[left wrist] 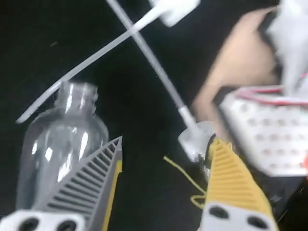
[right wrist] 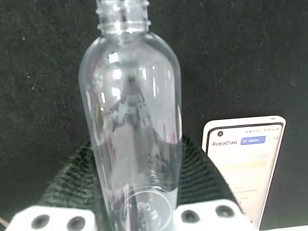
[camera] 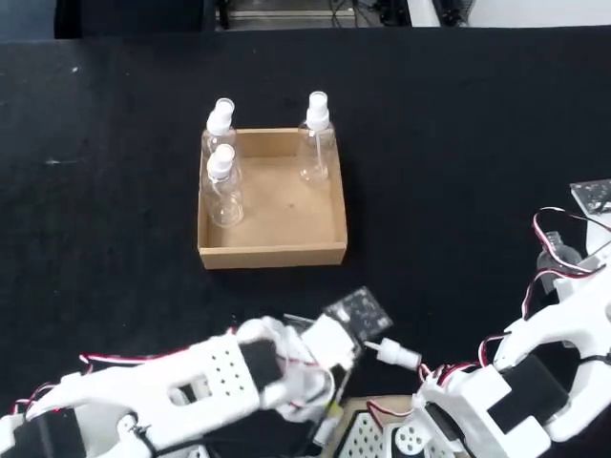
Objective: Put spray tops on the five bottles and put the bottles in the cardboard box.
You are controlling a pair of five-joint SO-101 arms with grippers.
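The cardboard box stands mid-table with three clear bottles in it, each with a white spray top: two at its far left and one at its far right. My right gripper is shut on an uncapped clear bottle, its black fingers on both sides. My left gripper is open above the black mat. Another uncapped bottle lies just outside its grey finger. Two spray tops with long tubes lie crossed there, one by the yellow finger, one farther off.
A phone lies beside the held bottle, at the table's right edge. A loose spray top lies between the two arms near the front edge. A beige patch shows under the arms' bases. Cables hang from both arms.
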